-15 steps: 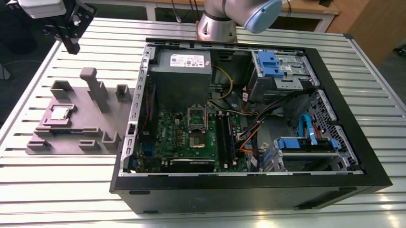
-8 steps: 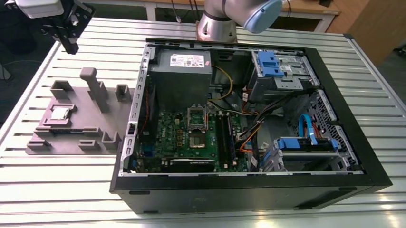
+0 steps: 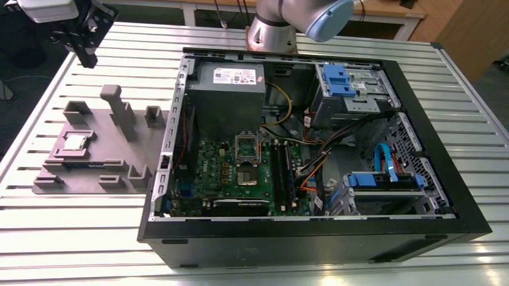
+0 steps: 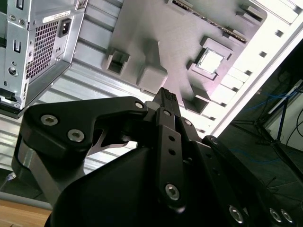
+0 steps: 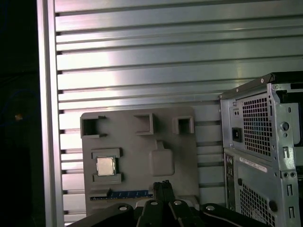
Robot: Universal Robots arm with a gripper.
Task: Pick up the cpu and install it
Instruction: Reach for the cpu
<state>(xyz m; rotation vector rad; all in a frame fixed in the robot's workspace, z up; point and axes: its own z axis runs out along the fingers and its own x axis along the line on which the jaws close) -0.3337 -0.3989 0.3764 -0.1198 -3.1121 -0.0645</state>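
The pincer [image 3: 86,59] hangs in the air at the exterior view's far left. In the first wrist view its dark fingers [image 5: 160,185] look pressed together with nothing between them, so it is clenched and empty. By that showing the task has hardly begun: the pickup is not made and the install is wholly undone.

The cpu [image 3: 75,142] lies below the pincer and well apart from it, flat in a shallow square pocket of the fixture [image 3: 95,173]. It is a small square chip whose bright metal top catches the light in both wrist views. The fixture is matte grey plastic, a flat plate with blocky posts and open-sided cradles standing up from it. One tall post stands between the cpu and the case. The fixture rests on the table [image 3: 80,238], which is ribbed silver metal with long parallel slats and a dull sheen.

Further from the pincer, toward the exterior view's right, the case [image 3: 318,232] lies on its side with the panel off, black outside and bare steel within. Its green board [image 3: 214,173] carries the socket [image 3: 247,146], a square metal frame that appears unfilled and sits well apart from both pincer and cpu. A grey boxy power supply [image 3: 226,95] sits beside the board. Farthest from the pincer are blue plastic brackets [image 3: 335,80] and loose coloured cables.
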